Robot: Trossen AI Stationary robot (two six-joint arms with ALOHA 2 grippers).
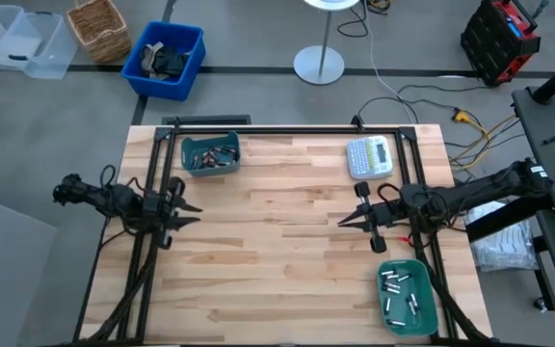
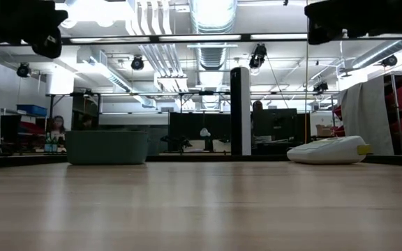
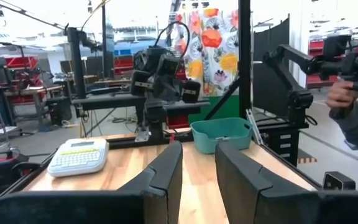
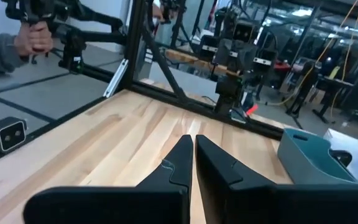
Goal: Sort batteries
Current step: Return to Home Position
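Note:
Dark and coppery batteries point(image 1: 216, 154) lie in a teal tray point(image 1: 189, 164) at the table's far left. Silvery batteries point(image 1: 399, 289) lie in a second teal tray point(image 1: 428, 306) at the near right. My left gripper point(image 1: 193, 214) hovers over the table's left side, pointing level toward the right, open with nothing between its fingers point(image 3: 166, 163). My right gripper point(image 1: 343, 223) hovers over the right side, pointing level toward the left, its fingers point(image 4: 180, 155) shut on nothing. Both are clear of the trays.
A grey-white label maker point(image 1: 369, 157) lies at the far right of the table. Black frame rails point(image 1: 258, 129) run along the far edge and both sides. A person's hand point(image 3: 345, 98) grips a handle beyond the table. Bare wood point(image 1: 277, 251) spans the middle.

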